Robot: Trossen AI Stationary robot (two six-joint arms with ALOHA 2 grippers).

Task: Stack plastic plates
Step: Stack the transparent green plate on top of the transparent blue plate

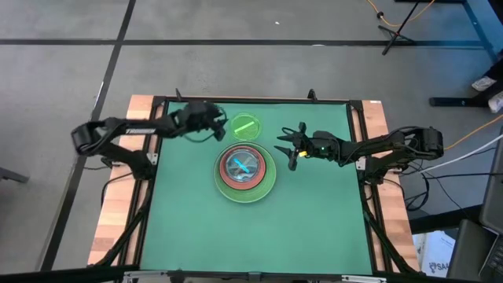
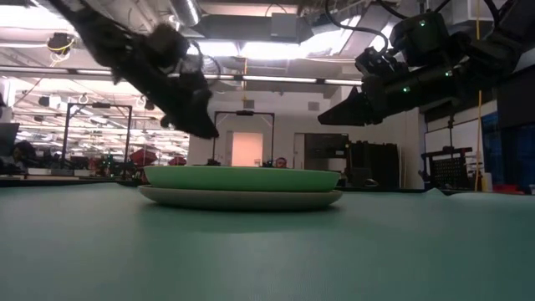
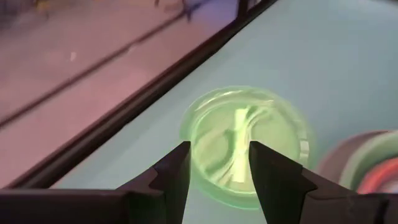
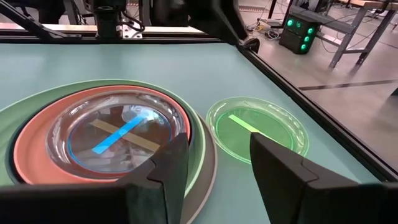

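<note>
A stack of plates [image 1: 246,174] sits mid-table: a large grey-brown plate at the bottom, a light green one, a salmon one, a dark one, and small translucent plates with a blue stripe on top [image 4: 118,135]. A small translucent green plate [image 1: 246,126] lies flat on the mat beyond it, near the far edge. My left gripper [image 1: 218,130] hovers open just left of the green plate [image 3: 245,143], above it. My right gripper [image 1: 288,147] is open, in the air to the right of the stack. Other plates are hidden within the stack.
The green mat [image 1: 314,220] is bordered by a black frame [image 1: 259,101] close behind the small green plate. Wooden table edges [image 1: 110,220] flank the mat. Bare mat stretches toward the near side.
</note>
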